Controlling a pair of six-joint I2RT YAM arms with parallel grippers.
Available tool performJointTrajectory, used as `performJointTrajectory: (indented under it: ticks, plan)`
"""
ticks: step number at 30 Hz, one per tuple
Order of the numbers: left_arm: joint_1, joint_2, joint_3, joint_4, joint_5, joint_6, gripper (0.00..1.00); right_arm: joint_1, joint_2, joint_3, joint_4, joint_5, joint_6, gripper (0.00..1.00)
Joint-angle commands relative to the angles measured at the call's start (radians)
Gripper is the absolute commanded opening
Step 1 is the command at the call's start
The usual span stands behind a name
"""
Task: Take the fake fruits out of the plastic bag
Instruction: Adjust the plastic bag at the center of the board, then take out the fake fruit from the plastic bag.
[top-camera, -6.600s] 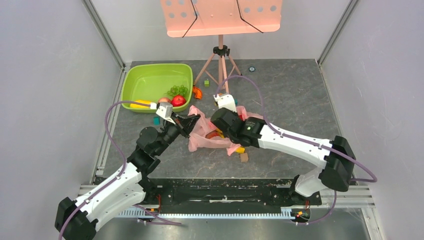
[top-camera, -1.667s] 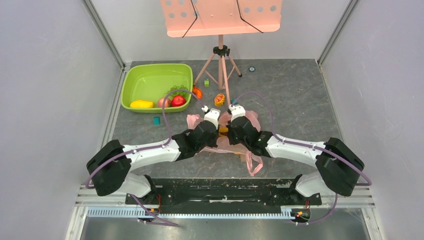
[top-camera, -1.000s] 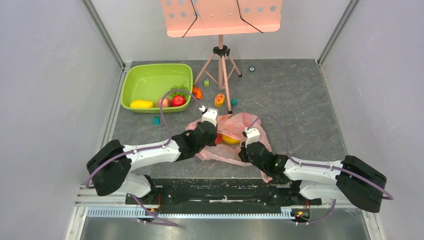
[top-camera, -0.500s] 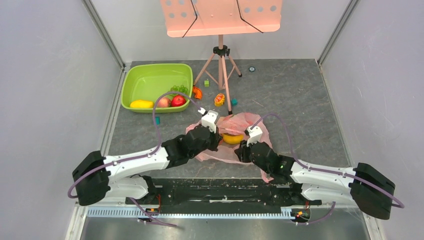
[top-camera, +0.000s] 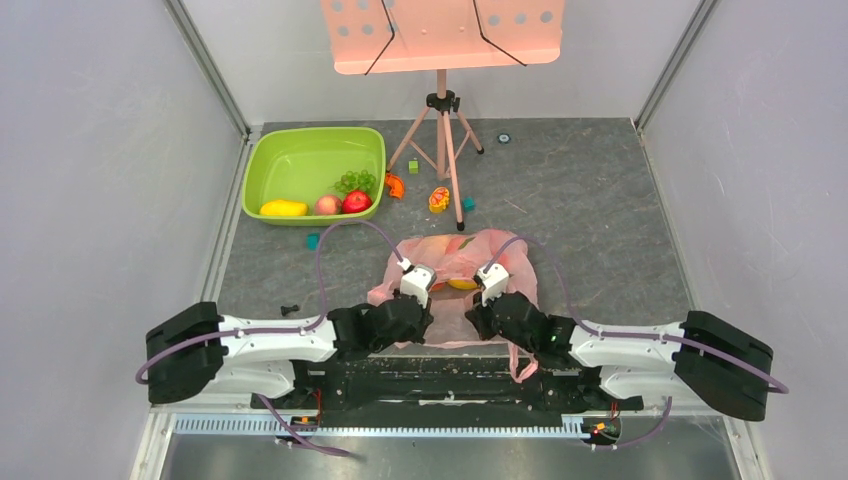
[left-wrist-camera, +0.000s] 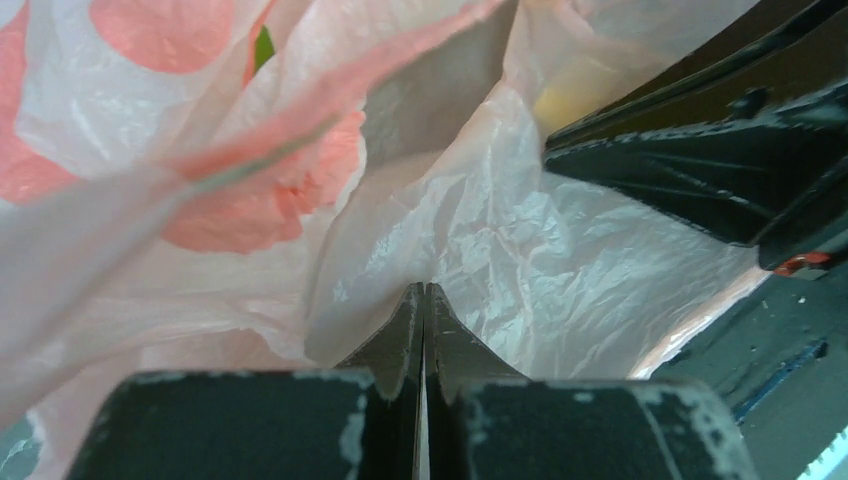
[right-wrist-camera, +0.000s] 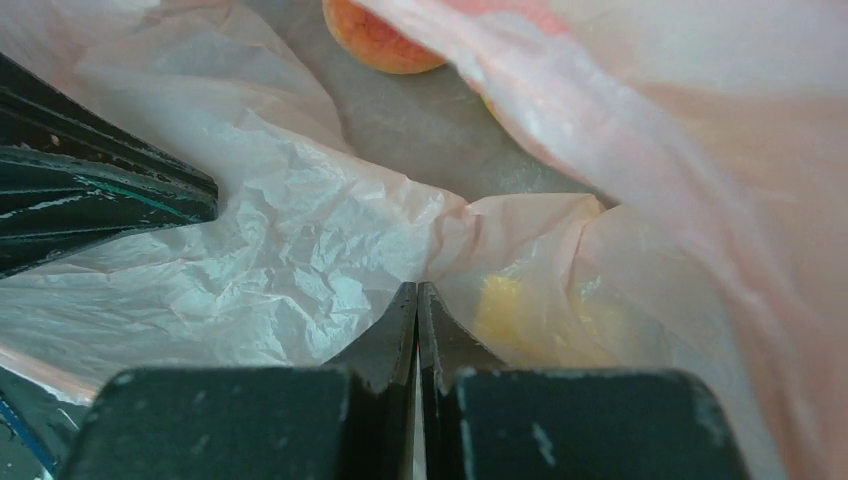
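Both of your grippers are pinching the plastic bag at its near edge.

In the top view the plastic bag (top-camera: 455, 252) lies crumpled just below the centre of the frame, with both arms low at its bottom edge. Your left gripper (left-wrist-camera: 422, 292) has its fingers pressed together on a pucker of the pink film, and your right gripper (right-wrist-camera: 416, 290) is clamped the same way on another fold. A yellow fruit (right-wrist-camera: 512, 305) shows through the film at the lower right of the right wrist view, and an orange-pink fruit (right-wrist-camera: 385, 40) sits at the top edge. At upper left of the top view, the green basin (top-camera: 300, 150) holds a yellow mango (top-camera: 283, 208), a peach (top-camera: 327, 205) and a red apple (top-camera: 356, 201).
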Motion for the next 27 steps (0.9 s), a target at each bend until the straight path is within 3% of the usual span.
performJointTrajectory:
  ticks: [1, 4, 10, 14, 20, 27]
  plan:
    - [-0.02, 0.016, -0.026, 0.041, -0.087, -0.094, 0.02, 0.012, 0.0, 0.021, 0.012, 0.066, -0.007, 0.01]
    - [-0.024, 0.025, -0.038, 0.041, -0.104, -0.105, 0.02, 0.012, -0.028, 0.035, -0.007, 0.096, -0.004, 0.05]
    - [-0.025, 0.048, -0.041, 0.041, -0.113, -0.111, 0.02, 0.012, -0.039, 0.14, -0.079, 0.118, -0.088, 0.36]
    - [-0.025, 0.048, -0.042, 0.041, -0.113, -0.114, 0.02, 0.011, 0.011, 0.263, -0.177, 0.108, -0.225, 0.44]
    - [-0.025, 0.036, -0.046, 0.042, -0.124, -0.116, 0.02, -0.083, 0.137, 0.432, -0.33, -0.041, -0.396, 0.46]
    - [-0.026, 0.02, -0.051, 0.038, -0.138, -0.119, 0.02, -0.167, 0.21, 0.483, -0.382, -0.224, -0.49, 0.46]
